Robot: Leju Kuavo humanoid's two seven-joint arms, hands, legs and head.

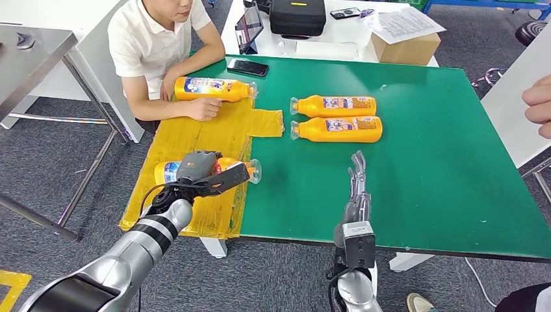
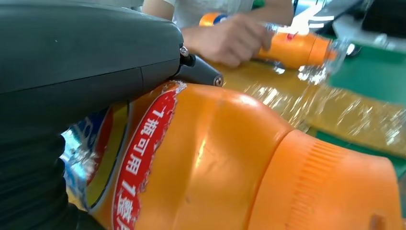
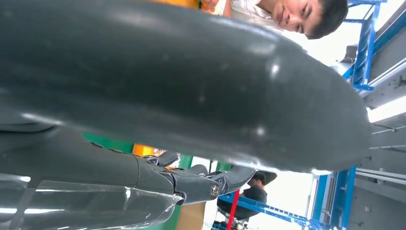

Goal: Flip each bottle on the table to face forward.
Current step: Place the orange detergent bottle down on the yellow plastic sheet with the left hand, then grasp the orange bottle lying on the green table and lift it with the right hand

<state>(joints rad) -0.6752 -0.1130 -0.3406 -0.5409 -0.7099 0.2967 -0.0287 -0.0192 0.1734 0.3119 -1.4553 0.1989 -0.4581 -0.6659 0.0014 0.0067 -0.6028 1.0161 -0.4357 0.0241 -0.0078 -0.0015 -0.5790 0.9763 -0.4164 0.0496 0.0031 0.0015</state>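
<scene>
- Head view: the left hand (image 1: 206, 171) lies over the near bottle (image 1: 170, 171), which rests on its side on the yellow mat (image 1: 195, 140) at the left part of the green table (image 1: 416, 162), cap toward the table's middle. The fingers appear wrapped over its body, so I judge it gripped.
- The right hand (image 1: 356, 179) hovers over bare green with fingers straight and apart, holding nothing. Two bottles (image 1: 338, 118) lie side by side beyond it, well apart from it.
- A person's hand (image 1: 203, 108) rests on a fourth bottle (image 1: 214, 88) at the mat's far end.
- Risk: the bottle is smooth and round, so it may spin or slip out during the turn. It could also roll toward the table's near edge.
- Left wrist view: the near bottle's orange shoulder (image 2: 215, 163) and ribbed cap (image 2: 330, 187) sit right against the hand's dark cover (image 2: 81, 57), label partly beneath it. A grip this near the neck could let the heavier end sag.
- Right wrist view: dark fingers (image 3: 201, 184) extend with nothing between them.
</scene>
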